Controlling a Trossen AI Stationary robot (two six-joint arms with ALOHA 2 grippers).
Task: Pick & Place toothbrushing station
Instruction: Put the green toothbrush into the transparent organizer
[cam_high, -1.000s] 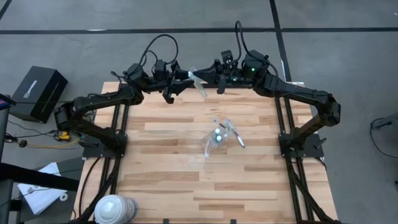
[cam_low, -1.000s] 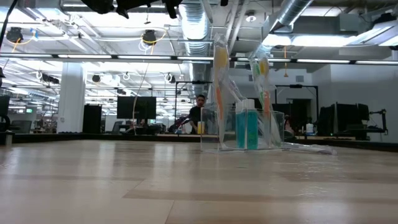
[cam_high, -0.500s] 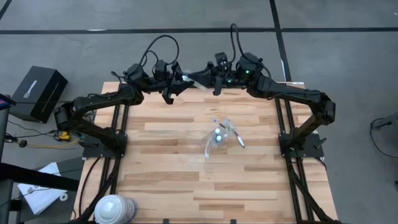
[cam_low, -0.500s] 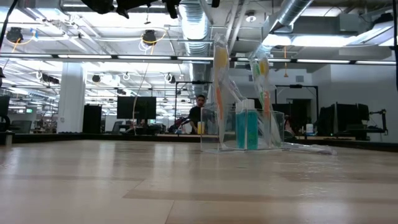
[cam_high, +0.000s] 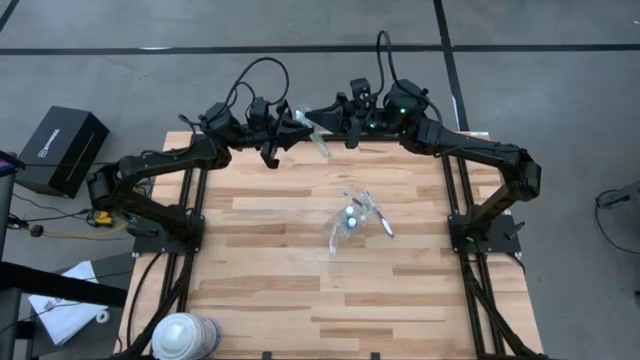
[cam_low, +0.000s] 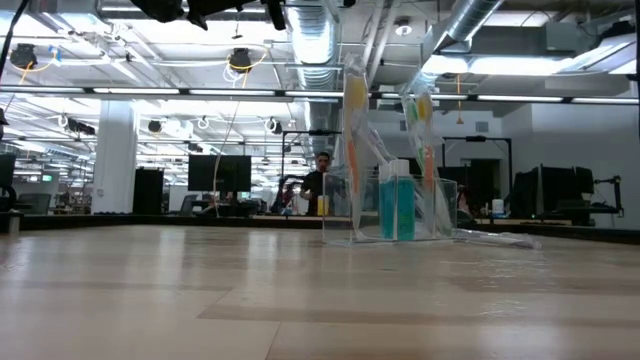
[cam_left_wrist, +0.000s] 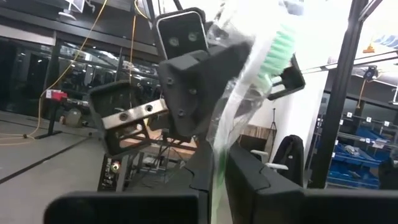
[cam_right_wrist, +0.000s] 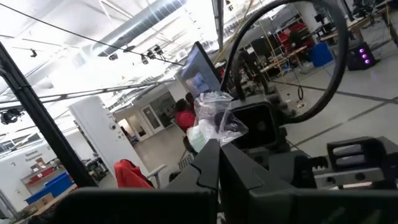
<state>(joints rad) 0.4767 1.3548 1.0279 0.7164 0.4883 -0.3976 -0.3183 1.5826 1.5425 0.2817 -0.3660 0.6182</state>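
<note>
Both hands meet in the air above the far edge of the bench (cam_high: 300, 260), tips facing each other. The left hand (cam_high: 296, 121) has its fingers pressed together on a wrapped green toothbrush (cam_high: 318, 136); in its wrist view the brush (cam_left_wrist: 261, 74), in clear wrapping, rises from between the two dark fingers (cam_left_wrist: 249, 180). The right hand (cam_high: 322, 119) is just beside the left one and pinches the other end of the same wrapper, whose crumpled plastic (cam_right_wrist: 214, 121) sticks up between its closed fingers (cam_right_wrist: 205, 165).

Well apart from both hands, near the middle of the bench, stands the clear cup (cam_high: 345, 222). In the low view the cup (cam_low: 435, 215) holds upright wrapped toothbrushes (cam_low: 355, 130) and a blue tube (cam_low: 397, 205) with a white end.

Near the front left corner of the bench sits a white-and-blue roll (cam_high: 183, 336).
</note>
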